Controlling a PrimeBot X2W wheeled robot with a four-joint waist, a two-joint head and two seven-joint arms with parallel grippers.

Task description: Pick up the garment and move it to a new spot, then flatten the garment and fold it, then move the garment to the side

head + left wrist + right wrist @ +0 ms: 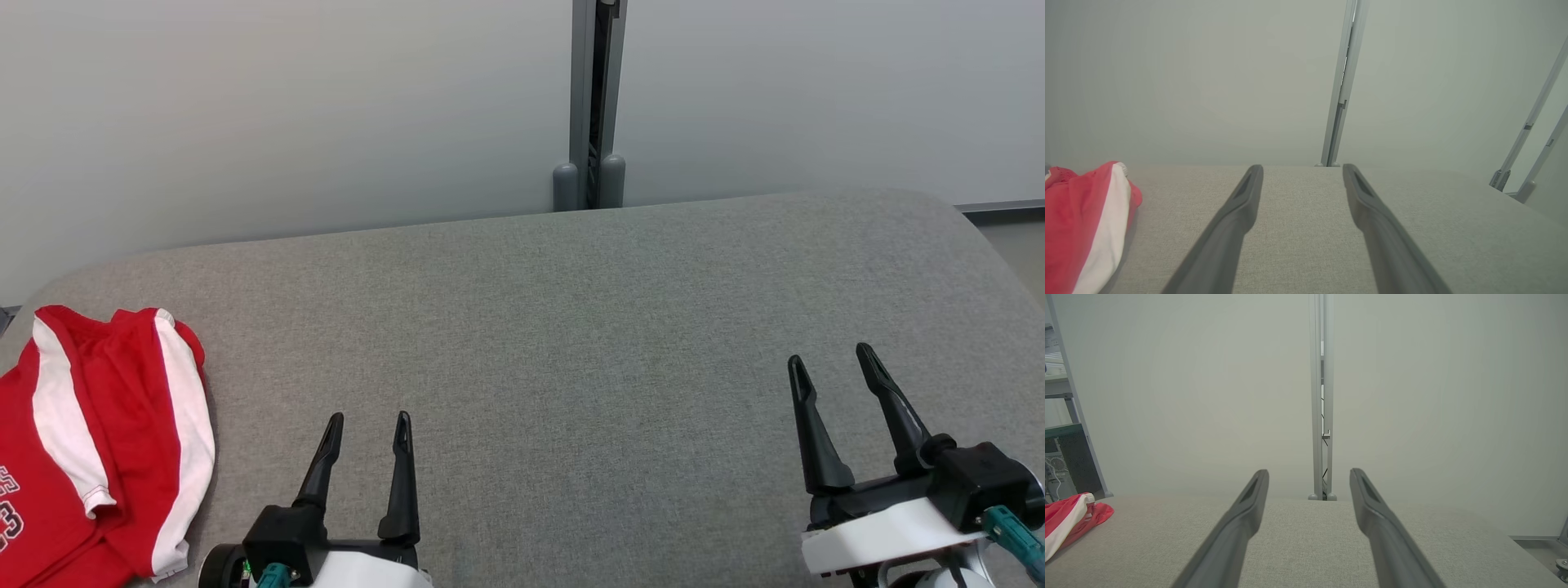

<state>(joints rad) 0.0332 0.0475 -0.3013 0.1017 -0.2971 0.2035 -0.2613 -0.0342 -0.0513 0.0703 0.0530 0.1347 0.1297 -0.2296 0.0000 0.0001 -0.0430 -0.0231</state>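
At the left edge of the grey table (571, 327) lies the red and white garment (90, 441), its long axis running roughly away from the robot. Just to its right hovers the left gripper (369, 418), fingers apart and empty; the right gripper (831, 355), also spread and empty, sits well apart, so the left arm looks nearer for any reach
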